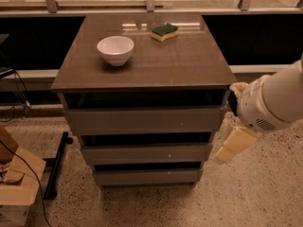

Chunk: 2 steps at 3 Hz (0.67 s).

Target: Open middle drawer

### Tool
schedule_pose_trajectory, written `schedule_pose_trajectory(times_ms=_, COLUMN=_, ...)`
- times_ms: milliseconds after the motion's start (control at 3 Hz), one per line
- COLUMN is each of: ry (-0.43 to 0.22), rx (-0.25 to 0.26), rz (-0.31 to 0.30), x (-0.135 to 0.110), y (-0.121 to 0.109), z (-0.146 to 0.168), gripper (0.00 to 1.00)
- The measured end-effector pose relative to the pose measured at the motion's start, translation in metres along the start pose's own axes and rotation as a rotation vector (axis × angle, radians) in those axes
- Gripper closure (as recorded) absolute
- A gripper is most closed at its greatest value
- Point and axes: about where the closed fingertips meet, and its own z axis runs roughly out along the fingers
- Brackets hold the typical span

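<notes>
The middle drawer is the second of three flat grey-brown fronts in the glossy-topped cabinet. It sits below the taller top drawer front and above the lowest front. A dark gap shows above each front. My gripper, cream-coloured, hangs from the white arm just beside the cabinet's right edge, level with the middle drawer. It holds nothing that I can see.
A white bowl and a green-and-yellow sponge rest on the cabinet top. A cardboard box and a black bar lie on the speckled floor at the left. A dark ledge with railing posts runs behind.
</notes>
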Motion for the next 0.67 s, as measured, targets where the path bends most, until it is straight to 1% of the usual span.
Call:
schedule_pose_trajectory(times_ms=333, ry=-0.085, rx=-0.047, rz=0.057, x=0.023, y=0.007, z=0.033, gripper=0.00)
schedule_pose_trajectory(times_ms=667, ry=-0.187, rx=-0.168, rz=0.126, x=0.039, y=0.019, z=0.084, gripper=0.00)
